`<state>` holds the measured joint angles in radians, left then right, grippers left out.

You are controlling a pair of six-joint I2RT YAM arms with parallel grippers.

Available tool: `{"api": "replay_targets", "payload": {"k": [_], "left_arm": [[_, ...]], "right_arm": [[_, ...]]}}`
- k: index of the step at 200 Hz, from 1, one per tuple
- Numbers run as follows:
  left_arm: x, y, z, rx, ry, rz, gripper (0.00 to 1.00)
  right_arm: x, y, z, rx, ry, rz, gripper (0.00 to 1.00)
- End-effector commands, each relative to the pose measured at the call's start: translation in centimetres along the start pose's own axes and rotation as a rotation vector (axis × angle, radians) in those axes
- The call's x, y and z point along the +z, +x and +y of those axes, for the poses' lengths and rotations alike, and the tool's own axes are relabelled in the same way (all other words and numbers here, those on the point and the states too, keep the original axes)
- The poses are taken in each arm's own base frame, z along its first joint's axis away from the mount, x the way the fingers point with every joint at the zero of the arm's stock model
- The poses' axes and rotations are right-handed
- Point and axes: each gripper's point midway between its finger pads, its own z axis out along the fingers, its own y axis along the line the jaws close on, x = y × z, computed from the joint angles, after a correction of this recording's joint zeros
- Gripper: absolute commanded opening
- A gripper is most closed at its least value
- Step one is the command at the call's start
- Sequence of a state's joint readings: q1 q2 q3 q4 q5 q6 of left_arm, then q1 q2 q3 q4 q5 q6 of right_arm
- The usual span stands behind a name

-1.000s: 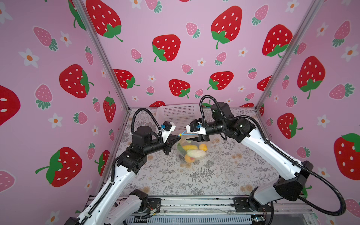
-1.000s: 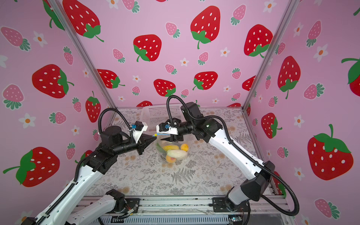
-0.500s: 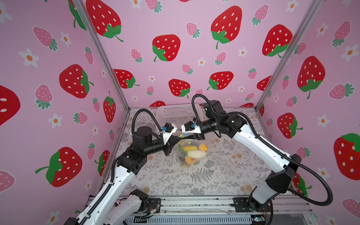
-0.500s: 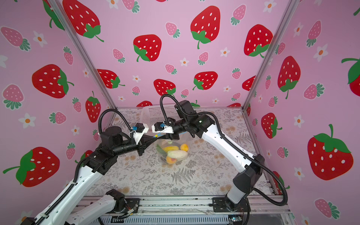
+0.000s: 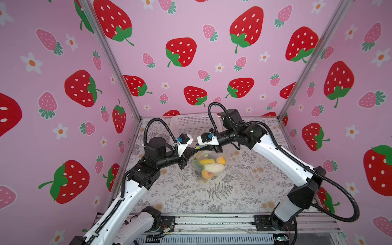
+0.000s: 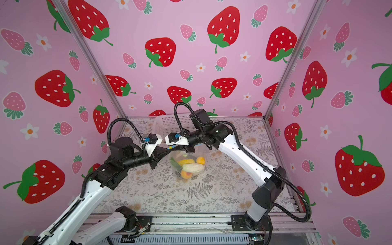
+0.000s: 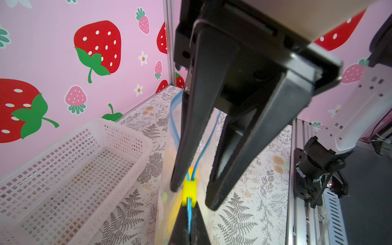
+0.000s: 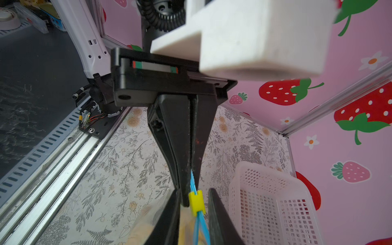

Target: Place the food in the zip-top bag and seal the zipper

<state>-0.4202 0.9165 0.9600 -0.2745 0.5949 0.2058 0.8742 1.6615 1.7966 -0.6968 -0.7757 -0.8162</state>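
left wrist view: left gripper (image 7: 188,212) clenched on the light-blue zipper strip (image 7: 172,121), just behind the small yellow slider (image 7: 188,191). right gripper (image 7: 194,196) reaches in from above with its 2 black fingers apart, 1 on each side of the slider, not pinching it yet. past the slider the 2 blue tracks spread, so the mouth of the clear crinkly zip-top bag (image 7: 164,207) reads as open. white mesh plastic basket (image 7: 74,169) lies alongside.

right wrist view: same set-up from the other side. a gap shows on both sides of the slider (image 8: 196,201).

both top views: the bag (image 5: 212,153) hangs below the 2 grippers and its base seems to rest on the fern-print table cover (image 5: 222,191). toy food (image 5: 212,167) is inside: yellow, white, orange and green pieces.

step in hand, as i judge it: close squarely on the slider, then draw it along the strip away from the left gripper, in line with the strip, left grip firm so the strip is taut. a skewed pull would likely jam it or slip off.

hard to make out: the strip's far end is hidden behind a right finger. the slider is too small to read in the top views. the bag's lower part is cut off in both wrist views.
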Motion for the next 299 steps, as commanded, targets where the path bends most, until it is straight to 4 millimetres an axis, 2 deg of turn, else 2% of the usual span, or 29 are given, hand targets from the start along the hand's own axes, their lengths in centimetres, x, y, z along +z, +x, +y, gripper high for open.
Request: {"api": "replay_targets", "payload": {"k": [1,102,188,246,299], "left_arm": [[-0.7,-3.4,-0.3,0.078,0.006,-0.079,0.00],[-0.7,-3.7,0.3,0.034,-0.018,-0.082,0.00],[-1.3,-3.0,1.1,0.008,-0.097,-0.093,0.00],[-1.5,-1.8,2.9,-0.038,-0.185,-0.097,0.00],[-2.6,-0.6,4.9,-0.082,-0.297,-0.096,0.00]], "right_arm": [[-0.1,-0.1,0.6,-0.006,-0.041,-0.013,0.22],[-0.1,0.8,0.1,0.004,-0.008,0.040,0.10],[-0.6,1.4,-1.3,0.022,0.032,0.105,0.09],[-1.2,1.9,-1.6,0.035,0.055,0.132,0.09],[-2.2,2.7,-2.0,0.059,0.084,0.167,0.10]]}}
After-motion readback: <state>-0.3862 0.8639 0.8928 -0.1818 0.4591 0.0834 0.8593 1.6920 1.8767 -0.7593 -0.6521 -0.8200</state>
